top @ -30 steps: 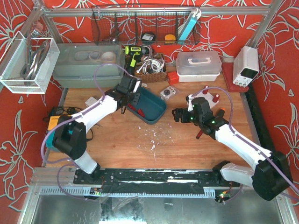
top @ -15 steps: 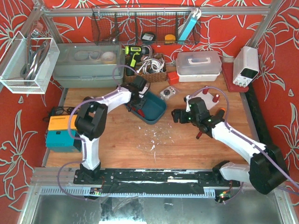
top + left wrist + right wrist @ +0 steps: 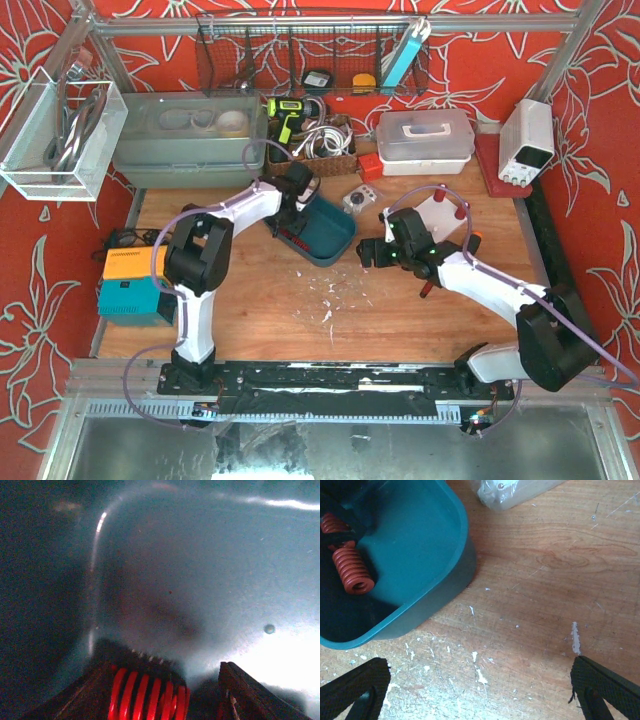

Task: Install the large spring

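Teal bin (image 3: pixel 338 238), mid-counter (image 3: pixel 300 320): holds two red springs. Loose spring (image 3: pixel 352 570) lies free; second spring (image 3: pixel 147 697) sits between the spread left fingers (image 3: pixel 92 697), unpinched. Right fingers (image 3: pixel 355 685): spread wide, just right of the bin.

right arm (image 3: pixel 480 283): white links, black joints | cable (image 3: pixel 430 187): lilac | right pincer (image 3: pixel 477 662): black

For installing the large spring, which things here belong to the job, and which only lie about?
Job: red springs, teal bin, left end effector, white board with red pegs (probably).
Lying about: power supply, yellow drill, white lidded box.
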